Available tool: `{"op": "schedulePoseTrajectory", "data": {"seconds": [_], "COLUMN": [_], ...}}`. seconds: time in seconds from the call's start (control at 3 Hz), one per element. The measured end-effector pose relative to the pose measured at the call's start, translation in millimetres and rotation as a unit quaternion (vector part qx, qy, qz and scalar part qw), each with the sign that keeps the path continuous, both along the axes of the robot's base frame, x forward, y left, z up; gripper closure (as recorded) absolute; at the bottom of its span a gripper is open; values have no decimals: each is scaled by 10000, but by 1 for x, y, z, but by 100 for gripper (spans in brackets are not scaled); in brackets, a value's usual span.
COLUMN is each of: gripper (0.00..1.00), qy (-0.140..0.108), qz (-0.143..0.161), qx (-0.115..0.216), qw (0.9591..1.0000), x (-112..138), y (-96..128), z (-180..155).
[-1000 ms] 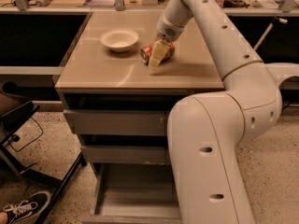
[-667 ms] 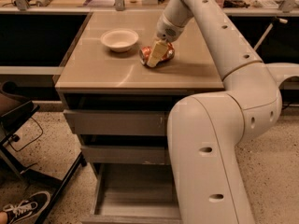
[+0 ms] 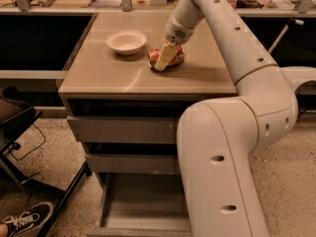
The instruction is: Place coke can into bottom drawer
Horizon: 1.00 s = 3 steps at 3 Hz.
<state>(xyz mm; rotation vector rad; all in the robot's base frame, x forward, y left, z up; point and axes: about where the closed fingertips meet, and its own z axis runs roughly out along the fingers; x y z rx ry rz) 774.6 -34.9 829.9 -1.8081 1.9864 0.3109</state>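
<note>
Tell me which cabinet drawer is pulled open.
The bottom drawer: its tray juts out, while the middle drawer and top drawer show only fronts. The gripper is at the coke can on top.

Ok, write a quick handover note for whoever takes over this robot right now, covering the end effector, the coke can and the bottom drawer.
End effector: down on the cabinet top, right at the coke can; whether it has a hold cannot be told.
Coke can: lying on its side on the cabinet top, right of the white bowl, apart from it.
Bottom drawer: pulled open, partly hidden by the arm.
Done: drawer open, end effector at the can.
Left: lift the can, lower it into the drawer, release.
</note>
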Motion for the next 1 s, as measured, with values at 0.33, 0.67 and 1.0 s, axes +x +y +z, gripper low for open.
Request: {"op": "schedulePoseTrajectory", "data": {"seconds": [0.33,0.67,1.0], "gripper": [100,100,100], "qy": [-55,-466,-1113], "qz": [73,-186,-881], "qx": [-94,114,583], "qw": [9999,9987,9882], "x": [-9,-33,-72], "y": [2,-19,-53], "z": [11,57,128]}}
